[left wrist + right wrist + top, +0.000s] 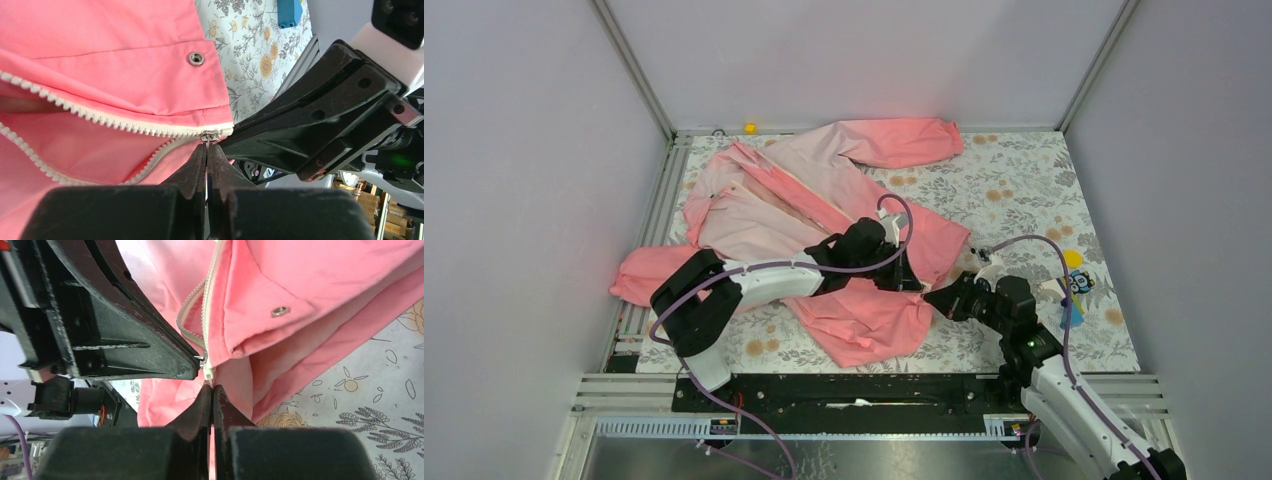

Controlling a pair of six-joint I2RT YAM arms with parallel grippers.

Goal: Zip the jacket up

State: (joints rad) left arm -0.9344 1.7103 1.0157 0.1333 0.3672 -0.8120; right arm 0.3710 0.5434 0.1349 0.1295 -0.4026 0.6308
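Note:
The pink jacket (769, 205) lies spread on the floral table cover, its front open and its whitish zipper (100, 117) parted in a V. In the left wrist view my left gripper (207, 148) is shut on the small metal zipper pull (210, 135) at the hem corner. My right gripper (212, 388) is shut on the bottom end of the zipper tape (207, 372), just below the slider. From above, the left gripper (902, 272) and the right gripper (936, 297) meet tip to tip at the jacket's lower right hem. A snap button (280, 311) sits near the hem.
A blue block (290, 12) and a yellow and blue toy (1074, 285) lie on the mat right of the jacket. A small yellow thing (750, 128) rests at the back edge. Grey walls close in the table on three sides.

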